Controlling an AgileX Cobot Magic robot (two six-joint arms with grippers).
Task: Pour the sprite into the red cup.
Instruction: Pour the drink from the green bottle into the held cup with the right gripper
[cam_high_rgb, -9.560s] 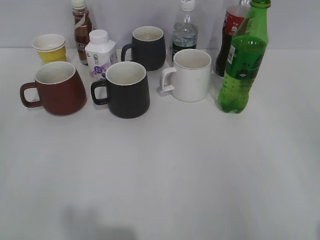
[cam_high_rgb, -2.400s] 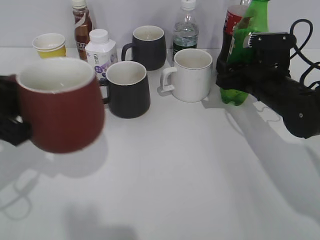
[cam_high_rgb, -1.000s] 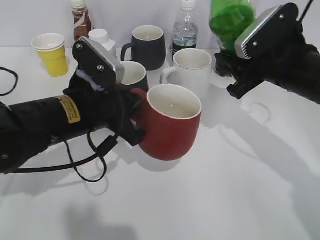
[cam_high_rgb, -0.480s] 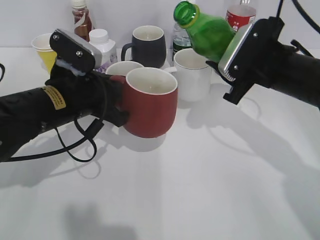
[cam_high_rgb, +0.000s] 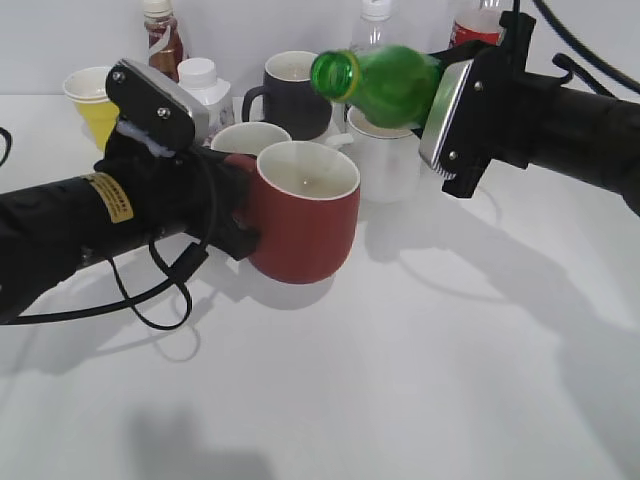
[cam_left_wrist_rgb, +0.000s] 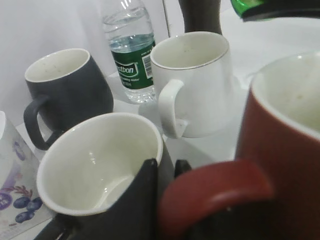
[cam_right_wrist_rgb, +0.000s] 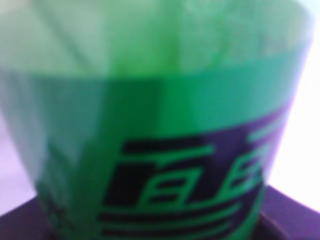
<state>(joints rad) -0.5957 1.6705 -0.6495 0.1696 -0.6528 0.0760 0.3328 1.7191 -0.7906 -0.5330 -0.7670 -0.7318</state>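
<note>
While the dark red ceramic mug (cam_high_rgb: 303, 225) is held above the table by its handle in the clamped left gripper (cam_high_rgb: 238, 215), the green translucent plastic bottle (cam_high_rgb: 385, 84) is gripped tilted, mouth above the mug, by the closed right gripper (cam_high_rgb: 447, 98).

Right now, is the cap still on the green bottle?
No, the green bottle lies tipped with its open, capless mouth aimed left above the red mug.

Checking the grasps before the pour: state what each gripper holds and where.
Left gripper holds the red cup by its handle. Right gripper holds the sprite around its body, mouth tipped toward the cup.
</note>
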